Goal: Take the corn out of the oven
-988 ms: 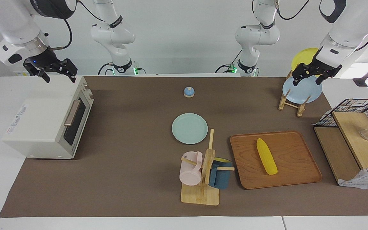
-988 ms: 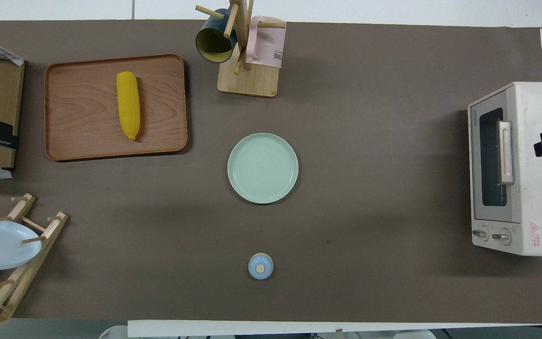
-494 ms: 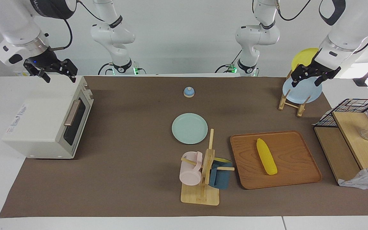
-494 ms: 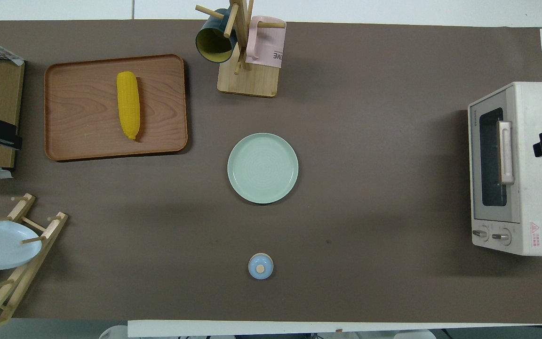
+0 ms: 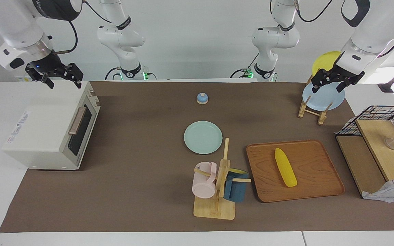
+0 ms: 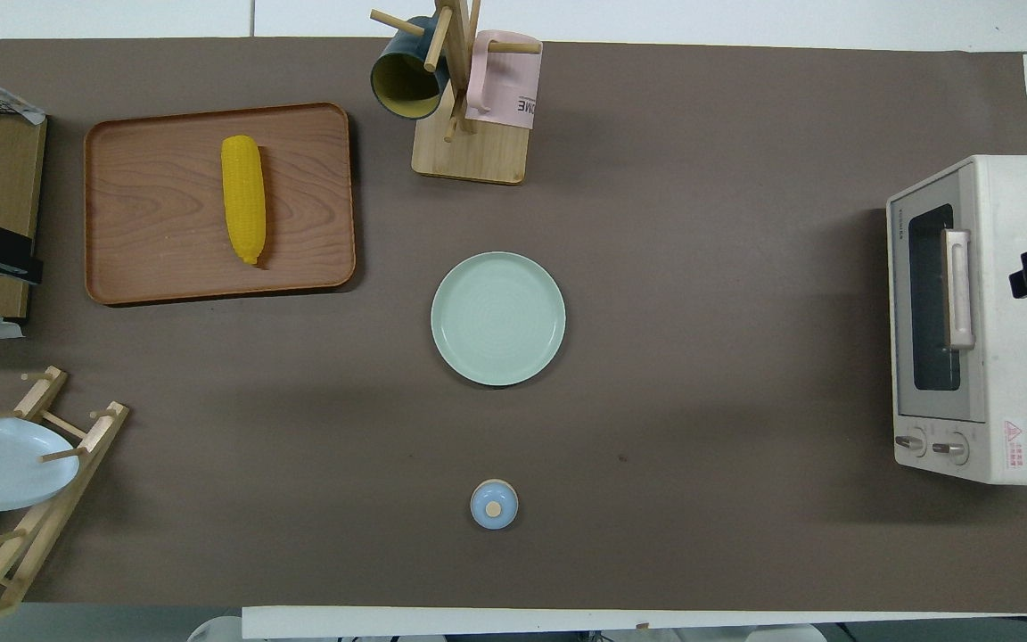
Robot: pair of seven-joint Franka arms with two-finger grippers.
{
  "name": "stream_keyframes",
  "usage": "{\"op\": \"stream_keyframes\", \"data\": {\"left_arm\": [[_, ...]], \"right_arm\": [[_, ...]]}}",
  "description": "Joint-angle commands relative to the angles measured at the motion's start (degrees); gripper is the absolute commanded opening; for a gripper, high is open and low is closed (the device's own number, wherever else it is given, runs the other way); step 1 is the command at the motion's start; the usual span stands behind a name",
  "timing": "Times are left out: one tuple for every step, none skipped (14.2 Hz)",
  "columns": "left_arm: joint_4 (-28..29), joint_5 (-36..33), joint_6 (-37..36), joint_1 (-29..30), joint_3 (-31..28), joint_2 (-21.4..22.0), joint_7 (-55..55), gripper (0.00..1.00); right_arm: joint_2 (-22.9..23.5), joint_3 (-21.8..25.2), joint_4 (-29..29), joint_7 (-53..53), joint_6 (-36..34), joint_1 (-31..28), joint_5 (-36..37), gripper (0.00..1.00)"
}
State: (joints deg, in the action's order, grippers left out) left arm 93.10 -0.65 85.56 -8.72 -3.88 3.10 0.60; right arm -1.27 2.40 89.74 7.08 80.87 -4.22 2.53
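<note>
While the oven [image 5: 51, 126] stands shut, the corn [image 5: 285, 167] lies on the tray [image 5: 323, 171]

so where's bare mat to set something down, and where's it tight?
Widest bare stretch: between the oven and the green plate. Also bare around the small blue lid, between the green plate and the table's edge. Tight between the mug tree and the wooden tray, which holds the corn. Both grippers hang raised at the table's ends.

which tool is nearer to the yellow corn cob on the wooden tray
Left. The left tool is up over the wooden plate rack at the end where the yellow corn cob lies; the right tool is up over the cream-white toaster oven.
</note>
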Motion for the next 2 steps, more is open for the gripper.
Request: {"op": "stream_keyframes", "data": {"left_arm": [[-1.25,0.48,-1.36,-0.16,-0.16,-0.46,-0.77,1.0],[-1.25,0.48,-1.45,-0.16,-0.16,-0.55,-0.6,1.0]], "right_arm": [[-1.1,0.14,1.13,0.56,-0.19,-0.18,-1.12,1.0],[-1.1,0.23,1.13,0.56,-0.19,-0.18,-1.12,1.0]]}}
